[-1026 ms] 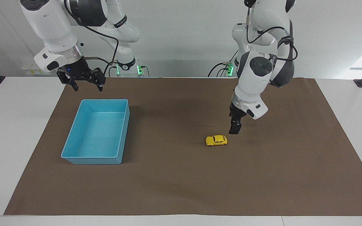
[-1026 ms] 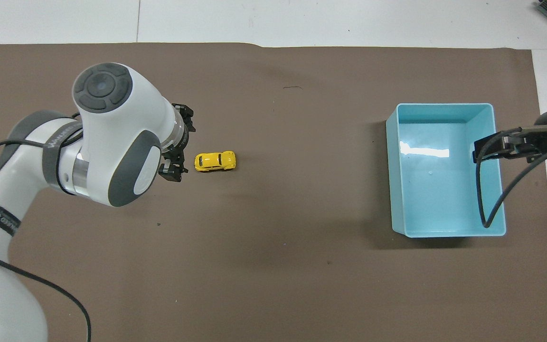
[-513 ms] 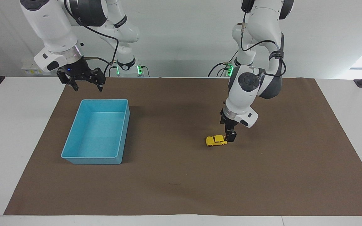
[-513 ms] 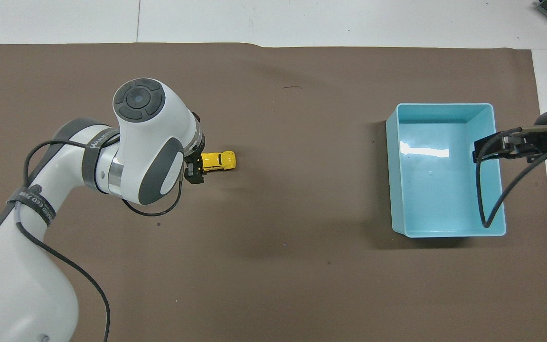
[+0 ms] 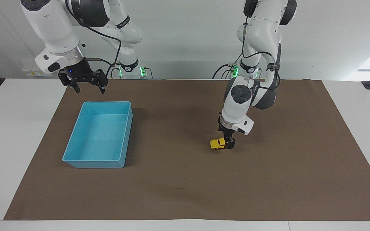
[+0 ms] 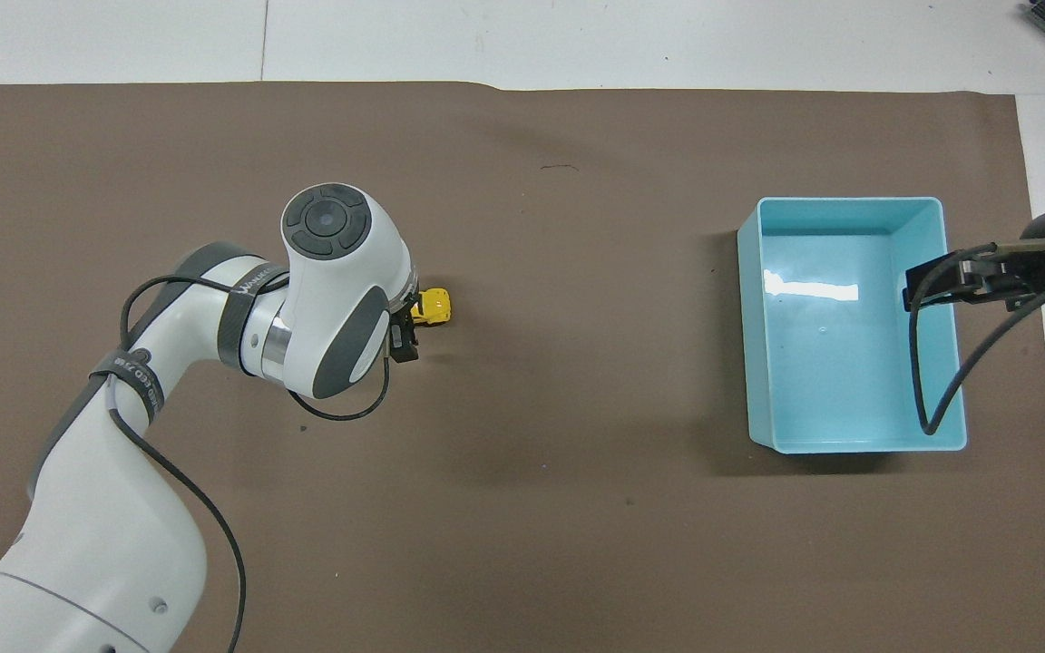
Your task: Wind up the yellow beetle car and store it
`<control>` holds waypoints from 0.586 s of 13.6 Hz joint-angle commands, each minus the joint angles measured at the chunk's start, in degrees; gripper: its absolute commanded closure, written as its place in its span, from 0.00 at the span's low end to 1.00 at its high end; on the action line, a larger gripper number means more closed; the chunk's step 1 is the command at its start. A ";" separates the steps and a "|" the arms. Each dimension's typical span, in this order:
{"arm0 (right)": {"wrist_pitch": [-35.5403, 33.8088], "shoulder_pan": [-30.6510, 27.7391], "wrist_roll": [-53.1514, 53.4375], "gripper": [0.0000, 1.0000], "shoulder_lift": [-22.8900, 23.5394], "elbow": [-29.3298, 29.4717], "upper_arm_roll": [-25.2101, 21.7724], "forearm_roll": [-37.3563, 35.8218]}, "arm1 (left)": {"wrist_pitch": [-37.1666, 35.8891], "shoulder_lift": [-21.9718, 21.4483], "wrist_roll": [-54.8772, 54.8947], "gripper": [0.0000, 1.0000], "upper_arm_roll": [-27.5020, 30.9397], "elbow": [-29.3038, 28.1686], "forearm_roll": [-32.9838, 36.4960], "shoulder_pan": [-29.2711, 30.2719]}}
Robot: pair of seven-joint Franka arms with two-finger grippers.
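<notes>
Left gripper (image 5: 228, 143) low over yellow beetle car (image 5: 217, 144), jaws apart, right gripper (image 5: 87, 88) waiting by blue tray (image 5: 75, 137), jaws apart

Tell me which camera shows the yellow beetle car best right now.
The facing view: most of the yellow beetle car shows on the brown mat, with the left claw down at one end. Overhead, the left arm covers it except one end.

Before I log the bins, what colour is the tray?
Light blue, the tray shows best in the facing view.
</notes>
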 commanded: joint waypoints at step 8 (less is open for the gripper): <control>0.14 -1.04 -1.15 0.00 0.44 0.64 0.69 0.50 | 0.57 0.98 3.97 1.00 0.82 -0.92 3.51 -1.21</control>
